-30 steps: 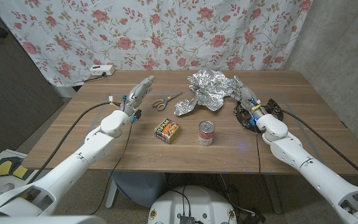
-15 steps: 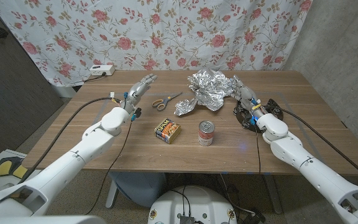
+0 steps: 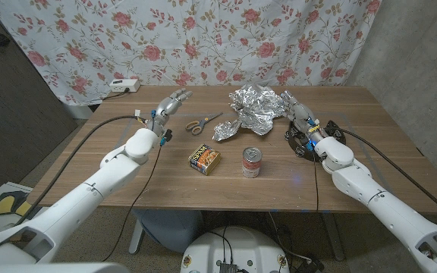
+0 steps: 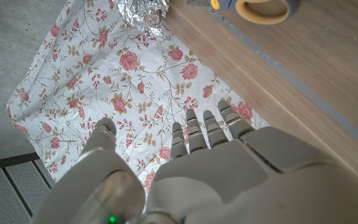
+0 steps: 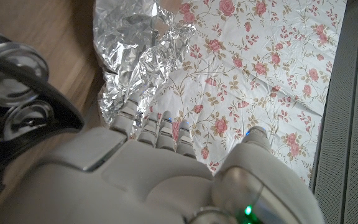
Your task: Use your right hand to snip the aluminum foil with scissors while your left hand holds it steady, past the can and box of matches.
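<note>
Crumpled aluminum foil (image 3: pixel 250 109) lies at the table's far middle; it also shows in the right wrist view (image 5: pixel 132 50) and the left wrist view (image 4: pixel 144 12). Scissors (image 3: pixel 202 123) with orange and grey handles lie left of the foil, their grey handle loop (image 4: pixel 263 9) close to the left hand's fingers. A red can (image 3: pixel 252 162) and a yellow tin of SPAM (image 3: pixel 203 159) stand nearer the front edge. My left hand (image 3: pixel 168 108) hovers open left of the scissors, holding nothing. My right hand (image 3: pixel 299 115) is open just right of the foil, fingers extended.
A black tambourine (image 3: pixel 310 139) with metal jingles (image 5: pixel 17 87) lies beside my right wrist. A white power strip (image 3: pixel 124 86) sits at the table's far left corner. A floral curtain (image 3: pixel 203 38) hangs behind the table.
My left hand has turned a little, staying left of the scissors. The right hand has barely moved.
</note>
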Motion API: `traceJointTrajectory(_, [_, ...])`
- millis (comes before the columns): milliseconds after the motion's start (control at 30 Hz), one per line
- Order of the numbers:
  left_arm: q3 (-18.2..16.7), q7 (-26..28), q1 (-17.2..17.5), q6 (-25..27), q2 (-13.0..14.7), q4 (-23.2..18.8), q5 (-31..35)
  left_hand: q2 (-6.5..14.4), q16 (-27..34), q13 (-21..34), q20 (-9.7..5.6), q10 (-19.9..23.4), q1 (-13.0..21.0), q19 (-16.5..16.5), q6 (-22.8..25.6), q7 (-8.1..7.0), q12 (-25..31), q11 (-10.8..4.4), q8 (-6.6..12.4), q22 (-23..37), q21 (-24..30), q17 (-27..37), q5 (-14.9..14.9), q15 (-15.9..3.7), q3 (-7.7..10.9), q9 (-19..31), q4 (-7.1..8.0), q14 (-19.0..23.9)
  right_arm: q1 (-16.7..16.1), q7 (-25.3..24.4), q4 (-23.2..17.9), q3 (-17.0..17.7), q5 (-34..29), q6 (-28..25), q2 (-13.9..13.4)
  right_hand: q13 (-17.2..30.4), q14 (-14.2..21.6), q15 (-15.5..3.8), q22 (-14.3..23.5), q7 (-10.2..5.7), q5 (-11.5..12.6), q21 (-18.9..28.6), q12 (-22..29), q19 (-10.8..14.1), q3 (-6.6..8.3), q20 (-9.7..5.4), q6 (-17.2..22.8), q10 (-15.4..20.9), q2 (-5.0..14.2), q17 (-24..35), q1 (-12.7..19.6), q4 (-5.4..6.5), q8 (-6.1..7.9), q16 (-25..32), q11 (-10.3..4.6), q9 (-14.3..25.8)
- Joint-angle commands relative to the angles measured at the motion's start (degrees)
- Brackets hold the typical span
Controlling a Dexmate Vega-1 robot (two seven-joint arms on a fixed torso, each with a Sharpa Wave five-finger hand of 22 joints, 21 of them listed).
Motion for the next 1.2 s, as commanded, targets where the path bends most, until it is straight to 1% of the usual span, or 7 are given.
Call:
traceJointTrajectory(33, [0.74,3.74,-0.83,5.81,0.9,-3.1,4.83,-0.13,0.21,0.13,0.21,0.27,1.49,0.51,-0.01,0.33,0.19,0.49,0.16,0.14,-0.05,0.14,0.25,0.22,0.3,0.14,-0.48,0.33,-0.08,0.09,-0.54,0.55,0.19,0.44,-0.41,-0.08,-0.33,-0.03,0.05,-1.31,0.1,0.23,0.25,-0.55,0.75,0.27,0.52,0.2,0.57,-0.06,0.67,-0.35,0.04,0.19,-0.64,0.09])
traceJointTrajectory(233, [1.37,5.19,-1.13,7.11,0.92,-3.64,7.28,-0.04,-0.01,0.11,0.49,0.22,3.45,0.24,-1.92,0.25,0.05,0.64,-0.43,0.13,-0.37,0.14,0.25,0.4,0.83,0.16,-0.62,0.24,-0.1,0.05,-0.83,0.67,0.04,0.28,-0.76,-0.13,-0.33,-0.21,0.05,-1.44,0.02,0.3,0.39,-0.54,1.03,0.25,0.42,0.56,0.73,-0.18,1.12,-0.59,-0.03,0.23,-1.02,0.07])
traceJointTrajectory(367, [1.49,6.04,-1.22,7.25,0.66,-3.59,8.26,-0.58,0.11,-0.03,0.33,2.27,6.22,0.77,-2.26,-0.15,0.59,2.93,-0.21,0.1,-0.47,0.11,0.17,2.35,1.26,0.19,-0.68,1.4,-0.1,0.14,-0.94,0.72,0.09,0.24,-0.85,-0.16,-0.01,-0.24,0.05,-1.24,-0.01,0.33,0.37,-0.54,1.12,0.25,0.27,0.54,0.75,-0.24,1.28,-0.69,-0.1,0.37,-0.88,0.07])
traceJointTrajectory(533, [1.25,5.21,-1.44,8.85,0.73,-4.29,7.65,-0.81,-0.28,-0.13,0.35,2.1,7.94,0.43,-3.79,0.17,0.27,1.49,-0.58,0.11,-0.78,0.11,0.1,1.42,1.43,0.2,-0.42,0.93,-0.19,0.06,-1.17,0.83,0.24,0.17,-0.84,-0.19,-0.02,-0.25,0.05,-1.2,-0.04,0.36,0.34,-0.53,1.24,0.25,0.25,0.47,0.8,-0.29,1.44,-0.77,-0.12,0.39,-0.9,0.06])
traceJointTrajectory(800, [1.92,5.71,-2.26,14.3,1.56,-6.69,9.81,-1.01,-0.54,-0.07,0.35,2.21,8.79,-0.19,-5.15,0.44,0.2,0.85,-0.86,0.12,-1.04,0.13,0.01,1.01,1.36,0.2,-0.18,0.27,-0.24,0.15,-1.35,0.86,-0.17,0.82,-0.97,-0.22,-0.02,-0.19,0.05,-1.19,-0.06,0.38,0.34,-0.55,1.39,0.25,0.2,0.47,0.88,-0.34,1.63,-0.86,-0.15,0.41,-0.71,0.06])
traceJointTrajectory(1067, [3.11,6.51,-3.29,20.45,1.78,-9.12,11.98,0.43,-0.39,0.17,0.3,3.02,12.05,-0.19,-6.77,0.87,0.44,0.21,-0.81,0.12,-1.0,0.15,0.48,0.97,2.49,0.23,-0.43,0.49,-0.54,-0.08,-1.9,1.01,-0.3,1.04,-1.1,-0.25,-0.15,-0.21,0.05,-1.16,-0.07,0.39,0.34,-0.6,1.53,0.26,0.13,0.5,0.94,-0.4,1.82,-0.95,-0.18,0.38,-0.66,0.06])
traceJointTrajectory(1200, [3.59,8.52,-3.18,20.12,1.54,-8.99,13.97,-2.25,-0.35,0.44,-0.25,3.29,11.77,-0.15,-11.4,0.53,0.47,0.11,-1.71,0.11,-0.98,0.21,-0.15,0.64,1.0,0.2,0.0,0.52,-0.58,-0.07,-1.93,0.99,-0.32,0.97,-1.13,-0.26,-0.14,-0.18,0.05,-1.2,-0.08,0.4,0.35,-0.61,1.58,0.26,0.16,0.52,0.94,-0.42,1.88,-0.98,-0.17,0.4,-0.67,0.05])
